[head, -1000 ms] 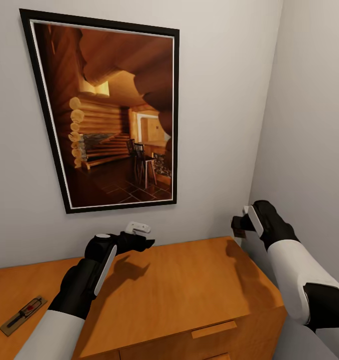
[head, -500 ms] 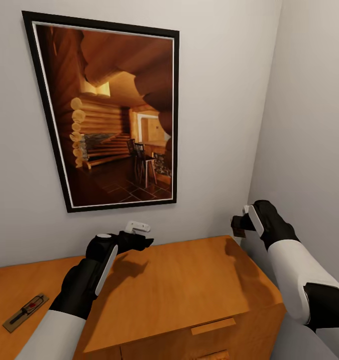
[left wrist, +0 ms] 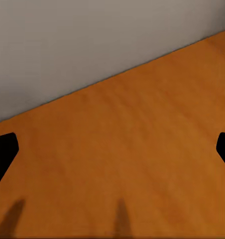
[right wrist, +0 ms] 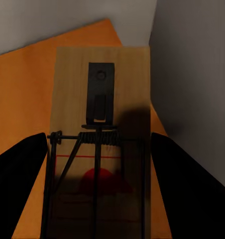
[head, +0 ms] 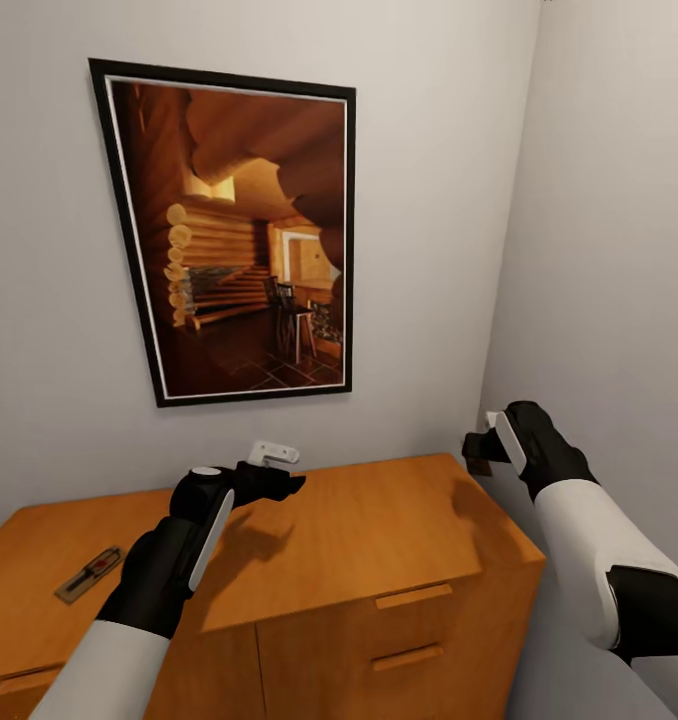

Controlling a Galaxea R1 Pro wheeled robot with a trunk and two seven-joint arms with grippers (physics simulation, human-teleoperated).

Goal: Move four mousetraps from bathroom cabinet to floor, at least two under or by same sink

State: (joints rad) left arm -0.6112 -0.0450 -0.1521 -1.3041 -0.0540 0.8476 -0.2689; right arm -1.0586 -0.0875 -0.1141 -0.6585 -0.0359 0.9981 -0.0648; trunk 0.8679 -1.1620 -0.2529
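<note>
Our right gripper (right wrist: 100, 199) clamps a mousetrap (right wrist: 100, 129) above the cabinet (head: 379, 540) corner; our left gripper (left wrist: 112, 149) gapes wide, empty — another mousetrap (head: 87, 574), probably, lies far left.

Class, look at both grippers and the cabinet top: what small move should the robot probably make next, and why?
Probably reach the open left gripper toward the mousetrap lying on the cabinet top beside that arm. The right gripper already grips another mousetrap, so only the left is free.
</note>
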